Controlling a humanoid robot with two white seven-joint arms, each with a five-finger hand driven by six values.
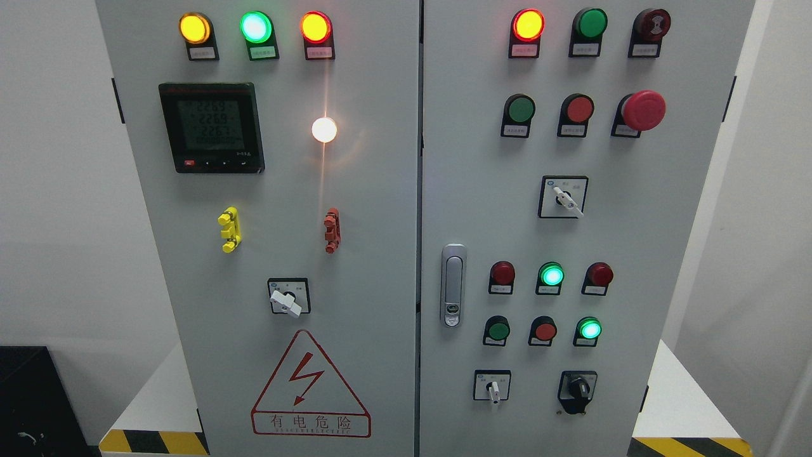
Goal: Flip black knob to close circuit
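Observation:
A black rotary knob (577, 387) sits at the lower right of the grey electrical cabinet's right door (647, 254), in a black square frame. Its pointer stands about upright. To its left is a white-handled selector switch (493, 388) pointing down. Neither of my hands nor arms shows in the head view.
The right door carries lit and unlit red and green buttons, a red mushroom stop button (642, 110), a white selector (566, 200) and a silver door handle (452, 285). The left door holds indicator lamps, a digital meter (211, 127), a white selector (287, 298) and a red warning triangle (309, 387).

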